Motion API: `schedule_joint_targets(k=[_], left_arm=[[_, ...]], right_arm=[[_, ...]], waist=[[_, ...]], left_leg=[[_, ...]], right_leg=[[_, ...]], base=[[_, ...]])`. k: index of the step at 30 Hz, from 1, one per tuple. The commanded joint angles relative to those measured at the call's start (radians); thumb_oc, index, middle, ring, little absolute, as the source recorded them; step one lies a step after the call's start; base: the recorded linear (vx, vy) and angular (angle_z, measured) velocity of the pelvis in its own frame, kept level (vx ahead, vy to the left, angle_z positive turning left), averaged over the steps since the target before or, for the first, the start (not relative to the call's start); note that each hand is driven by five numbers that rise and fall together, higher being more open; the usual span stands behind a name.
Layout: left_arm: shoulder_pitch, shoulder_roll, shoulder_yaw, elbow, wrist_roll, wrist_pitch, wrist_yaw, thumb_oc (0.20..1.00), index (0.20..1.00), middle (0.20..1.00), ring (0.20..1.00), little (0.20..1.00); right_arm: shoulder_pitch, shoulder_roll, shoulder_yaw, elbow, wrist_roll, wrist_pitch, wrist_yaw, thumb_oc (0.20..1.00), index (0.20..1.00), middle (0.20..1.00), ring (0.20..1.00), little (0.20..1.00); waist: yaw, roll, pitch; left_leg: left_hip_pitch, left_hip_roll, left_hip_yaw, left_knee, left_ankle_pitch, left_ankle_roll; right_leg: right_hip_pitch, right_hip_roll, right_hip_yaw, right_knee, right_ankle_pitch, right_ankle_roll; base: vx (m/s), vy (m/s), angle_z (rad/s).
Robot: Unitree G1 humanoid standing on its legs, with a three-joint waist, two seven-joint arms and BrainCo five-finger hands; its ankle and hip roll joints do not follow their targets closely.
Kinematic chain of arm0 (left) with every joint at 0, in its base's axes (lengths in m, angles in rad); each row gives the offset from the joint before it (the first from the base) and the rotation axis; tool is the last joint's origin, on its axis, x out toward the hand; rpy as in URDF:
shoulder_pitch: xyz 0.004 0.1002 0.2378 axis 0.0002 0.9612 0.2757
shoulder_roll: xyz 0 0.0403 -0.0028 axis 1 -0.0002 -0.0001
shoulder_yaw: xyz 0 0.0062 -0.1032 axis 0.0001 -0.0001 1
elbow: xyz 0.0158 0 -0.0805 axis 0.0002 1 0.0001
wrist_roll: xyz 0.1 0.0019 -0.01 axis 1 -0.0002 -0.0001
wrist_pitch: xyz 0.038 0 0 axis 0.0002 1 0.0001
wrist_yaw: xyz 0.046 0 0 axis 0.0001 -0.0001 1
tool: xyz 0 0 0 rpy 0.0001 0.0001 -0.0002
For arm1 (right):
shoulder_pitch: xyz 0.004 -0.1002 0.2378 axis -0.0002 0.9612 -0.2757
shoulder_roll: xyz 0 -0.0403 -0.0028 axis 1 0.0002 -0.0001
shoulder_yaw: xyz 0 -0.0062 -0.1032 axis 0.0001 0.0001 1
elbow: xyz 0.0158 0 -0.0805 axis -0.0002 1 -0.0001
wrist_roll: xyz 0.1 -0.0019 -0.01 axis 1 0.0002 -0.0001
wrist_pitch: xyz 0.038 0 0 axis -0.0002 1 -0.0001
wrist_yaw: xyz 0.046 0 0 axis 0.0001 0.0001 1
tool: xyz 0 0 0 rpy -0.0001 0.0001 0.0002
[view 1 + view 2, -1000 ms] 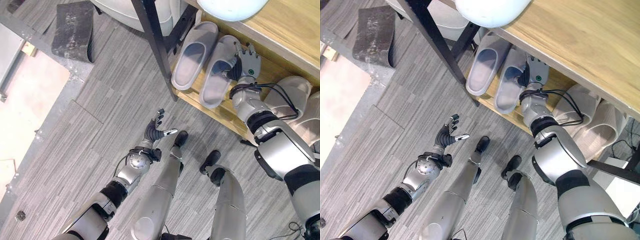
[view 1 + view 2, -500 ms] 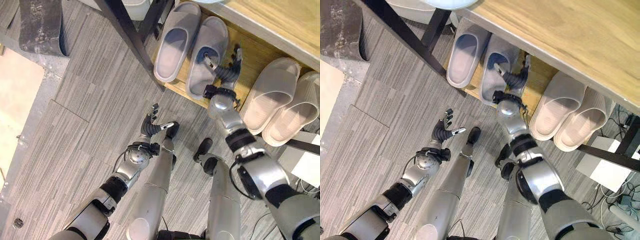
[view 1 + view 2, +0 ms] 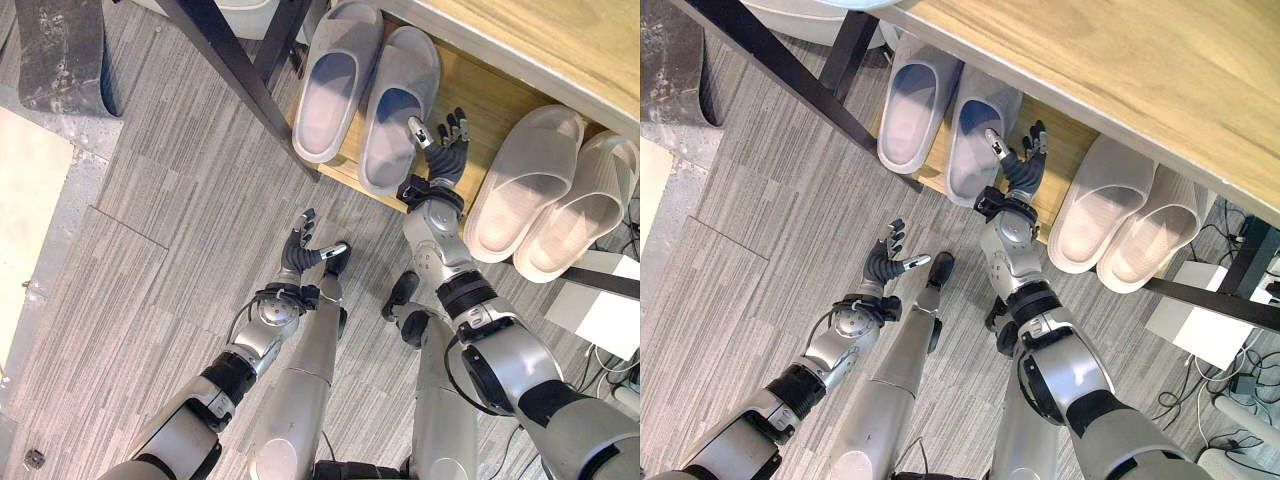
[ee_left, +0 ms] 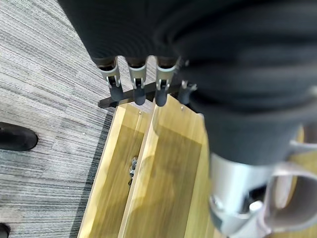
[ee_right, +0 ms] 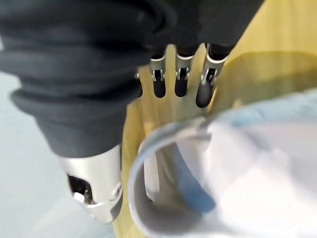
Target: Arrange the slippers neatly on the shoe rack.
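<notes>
Grey slippers: a pair lying side by side on the low wooden shelf of the shoe rack, toes pointing inward, heels near the shelf's front edge.
Pale slippers: a second pair on the same shelf, well to the right of the grey pair, also side by side.
Right hand: over the bare shelf between the two pairs, just beside the nearer grey slipper, fingers spread wide and holding nothing.
Left hand: above the floor in front of the rack, fingers loosely open and empty.
Around: a black rack leg slants down left of the grey pair; a wooden top overhangs the shelf; a dark mat lies on the grey plank floor at far left; a white box sits right of the rack.
Change: a second ago the right hand rested on the grey slipper; now it has drawn back off it. The left hand has moved slightly lower.
</notes>
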Motion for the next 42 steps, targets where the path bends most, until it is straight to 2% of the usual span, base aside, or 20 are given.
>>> schedule_joint_targets(k=[1, 3, 5, 7, 12, 16, 17, 19, 20, 23, 24, 25, 26, 27, 29, 31, 34, 37, 40, 42], left_arm=[[-0.01, -0.027, 0.025, -0.013, 0.028, -0.019, -0.002, 1.0, 1.0, 1.0, 1.0, 1.0], [-0.015, -0.022, 0.022, -0.018, 0.019, -0.024, -0.006, 1.0, 1.0, 1.0, 1.0, 1.0], [-0.016, -0.021, 0.022, -0.018, 0.018, -0.024, -0.006, 1.0, 1.0, 1.0, 1.0, 1.0], [-0.019, -0.013, 0.017, -0.044, 0.005, -0.031, -0.017, 1.0, 1.0, 1.0, 1.0, 1.0], [-0.031, -0.01, 0.006, -0.039, -0.003, -0.024, -0.032, 1.0, 1.0, 1.0, 1.0, 1.0], [-0.033, -0.013, 0.003, -0.029, -0.002, -0.021, -0.034, 1.0, 1.0, 1.0, 1.0, 1.0], [-0.028, -0.005, 0.015, -0.022, -0.001, -0.017, -0.042, 1.0, 1.0, 1.0, 1.0, 1.0], [-0.024, -0.007, 0.017, -0.022, -0.001, -0.015, -0.043, 1.0, 1.0, 1.0, 1.0, 1.0], [-0.012, -0.009, 0.029, -0.011, -0.005, -0.007, -0.051, 1.0, 1.0, 1.0, 1.0, 1.0], [0.0, -0.016, 0.05, 0.01, -0.011, -0.004, -0.049, 1.0, 1.0, 1.0, 1.0, 1.0], [0.003, -0.016, 0.06, 0.018, -0.011, -0.003, -0.046, 1.0, 1.0, 1.0, 1.0, 1.0], [0.008, -0.01, 0.076, 0.023, -0.007, -0.003, -0.046, 1.0, 1.0, 1.0, 1.0, 1.0], [0.009, -0.01, 0.077, 0.023, -0.007, -0.003, -0.046, 1.0, 1.0, 1.0, 1.0, 1.0], [0.023, 0.0, 0.1, 0.021, 0.001, -0.008, -0.055, 1.0, 1.0, 1.0, 1.0, 1.0], [0.029, -0.003, 0.106, 0.029, 0.007, -0.009, -0.06, 1.0, 1.0, 1.0, 1.0, 1.0], [0.058, -0.012, 0.126, 0.054, 0.019, -0.016, -0.079, 1.0, 1.0, 1.0, 1.0, 1.0], [0.085, -0.016, 0.135, 0.064, 0.022, -0.022, -0.099, 1.0, 1.0, 1.0, 1.0, 1.0], [0.167, -0.017, 0.185, 0.091, 0.027, -0.016, -0.131, 1.0, 1.0, 1.0, 1.0, 1.0], [0.229, -0.031, 0.214, 0.094, 0.03, -0.018, -0.149, 1.0, 1.0, 1.0, 1.0, 1.0], [0.268, -0.038, 0.222, 0.096, 0.042, -0.015, -0.163, 1.0, 1.0, 1.0, 1.0, 1.0]], right_arm=[[0.015, 0.097, 0.054, -0.011, 0.088, 0.016, 0.092, 1.0, 1.0, 1.0, 1.0, 1.0], [-0.052, 0.107, 0.052, 0.038, 0.108, 0.029, 0.103, 1.0, 1.0, 1.0, 1.0, 1.0], [-0.056, 0.107, 0.051, 0.042, 0.11, 0.029, 0.106, 1.0, 1.0, 1.0, 1.0, 1.0], [-0.135, 0.116, 0.019, 0.102, 0.15, 0.034, 0.11, 1.0, 1.0, 1.0, 1.0, 1.0], [-0.2, 0.093, 0.033, 0.129, 0.143, 0.052, 0.109, 1.0, 1.0, 1.0, 1.0, 1.0], [-0.203, 0.043, 0.05, 0.11, 0.076, 0.075, 0.105, 1.0, 1.0, 1.0, 1.0, 1.0], [-0.205, -0.024, 0.099, 0.116, -0.027, 0.135, 0.135, 1.0, 1.0, 1.0, 1.0, 1.0], [-0.201, -0.043, 0.116, 0.095, -0.038, 0.143, 0.125, 1.0, 1.0, 1.0, 1.0, 1.0], [-0.179, -0.087, 0.13, 0.076, -0.107, 0.168, 0.125, 1.0, 1.0, 1.0, 1.0, 1.0], [-0.11, -0.106, 0.131, 0.017, -0.205, 0.182, 0.119, 1.0, 1.0, 1.0, 1.0, 1.0], [-0.086, -0.114, 0.134, 0.005, -0.262, 0.198, 0.117, 1.0, 1.0, 1.0, 1.0, 1.0], [-0.072, -0.151, 0.161, -0.025, -0.385, 0.232, 0.124, 1.0, 1.0, 1.0, 1.0, 1.0], [-0.069, -0.15, 0.161, -0.028, -0.387, 0.234, 0.123, 1.0, 1.0, 1.0, 1.0, 1.0], [-0.04, -0.2, 0.189, -0.069, -0.537, 0.279, 0.141, 1.0, 1.0, 1.0, 1.0, 1.0], [-0.016, -0.206, 0.187, -0.081, -0.578, 0.286, 0.138, 1.0, 1.0, 1.0, 1.0, 1.0], [0.103, -0.221, 0.18, -0.165, -0.659, 0.266, 0.158, 1.0, 1.0, 1.0, 1.0, 1.0], [0.199, -0.211, 0.171, -0.21, -0.598, 0.232, 0.205, 1.0, 1.0, 1.0, 1.0, 1.0], [0.335, -0.236, 0.193, -0.324, -0.718, 0.246, 0.265, 1.0, 1.0, 1.0, 1.0, 1.0], [0.492, -0.236, 0.18, -0.437, -0.722, 0.227, 0.313, 1.0, 1.0, 1.0, 1.0, 1.0], [0.584, -0.23, 0.176, -0.486, -0.672, 0.207, 0.364, 1.0, 1.0, 1.0, 1.0, 1.0]], waist=[[0.045, 0.023, -0.013], [0.064, 0.036, -0.013], [0.064, 0.035, -0.013], [0.087, 0.048, -0.013], [0.098, 0.044, -0.013], [0.088, 0.033, -0.013], [0.077, 0.02, -0.013], [0.071, 0.015, -0.013], [0.057, 0.003, -0.013], [0.036, -0.01, -0.013], [0.028, -0.015, -0.013], [0.019, -0.019, -0.013], [0.018, -0.018, -0.013], [0.005, -0.021, -0.013], [-0.001, -0.021, -0.013], [-0.018, -0.019, -0.028], [-0.027, -0.019, -0.051], [-0.052, -0.024, -0.111], [-0.07, -0.019, -0.156], [-0.084, -0.013, -0.181]], left_leg=[[-0.001, 0.011, 0.054, 0.061, -0.104, 0.006], [-0.002, 0.008, 0.054, 0.064, -0.104, 0.006], [-0.003, 0.009, 0.054, 0.064, -0.104, 0.006], [-0.003, 0.006, 0.052, 0.063, -0.103, 0.006], [-0.001, 0.007, 0.051, 0.063, -0.102, 0.005], [0.015, 0.013, 0.054, 0.054, -0.102, 0.005], [0.026, 0.018, 0.058, 0.045, -0.099, 0.002], [0.034, 0.022, 0.059, 0.041, -0.098, 0.002], [0.059, 0.031, 0.066, 0.026, -0.094, 0.0], [0.11, 0.041, 0.075, -0.006, -0.09, 0.0], [0.13, 0.044, 0.079, -0.022, -0.087, -0.001], [0.154, 0.048, 0.082, -0.041, -0.082, -0.003], [0.156, 0.049, 0.082, -0.043, -0.081, -0.003], [0.192, 0.057, 0.086, -0.093, -0.039, -0.005], [0.221, 0.061, 0.089, -0.113, -0.033, -0.006], [0.314, 0.077, 0.104, -0.182, -0.018, -0.007], [0.368, 0.086, 0.113, -0.233, -0.006, -0.007], [0.478, 0.112, 0.146, -0.326, 0.011, -0.006], [0.548, 0.12, 0.16, -0.387, 0.023, -0.006], [0.589, 0.121, 0.171, -0.414, 0.025, -0.007]], right_leg=[[0.059, -0.021, 0.021, -0.091, 0.036, 0.084], [0.06, -0.024, 0.017, -0.086, 0.033, 0.084], [0.059, -0.024, 0.017, -0.086, 0.033, 0.084], [0.06, -0.028, 0.015, -0.083, 0.03, 0.085], [0.06, -0.028, 0.014, -0.077, 0.028, 0.085], [0.073, -0.025, 0.012, -0.087, 0.033, 0.086], [0.084, -0.021, 0.015, -0.102, 0.041, 0.087], [0.091, -0.017, 0.014, -0.109, 0.045, 0.086], [0.121, -0.011, 0.014, -0.132, 0.055, 0.086], [0.168, -0.005, 0.012, -0.179, 0.074, 0.092], [0.188, -0.001, 0.014, -0.2, 0.084, 0.094], [0.21, 0.002, 0.015, -0.221, 0.093, 0.097], [0.213, 0.003, 0.014, -0.223, 0.094, 0.097], [0.252, 0.007, 0.007, -0.278, 0.142, 0.097], [0.28, 0.009, 0.005, -0.299, 0.15, 0.1], [0.365, 0.015, 0.004, -0.367, 0.176, 0.114], [0.414, 0.022, 0.006, -0.416, 0.194, 0.122], [0.505, 0.037, 0.02, -0.503, 0.227, 0.138], [0.567, 0.045, 0.026, -0.562, 0.243, 0.148], [0.602, 0.044, 0.028, -0.587, 0.246, 0.152]], base=[[0.0, 0.0, 0.0], [0.0, -0.015, 0.0], [0.0, 0.0, 0.0], [0.0, -0.017, 0.0], [0.0, 0.0, 0.0], [-0.01, -0.003, 0.05], [0.0, 0.0, 0.0], [0.0, 0.0, 0.0], [0.0, 0.0, 0.0], [0.01, 0.008, -0.09], [0.02, 0.009, -0.07], [0.01, 0.006, -0.09], [-0.05, 0.034, -0.13], [-0.06, 0.03, -0.17], [-0.01, 0.021, -0.08], [0.1, 0.02, -0.07], [0.1, 0.011, -0.23], [0.17, 0.026, -0.24], [0.15, 0.012, -0.28], [0.12, 0.01, -0.13]])
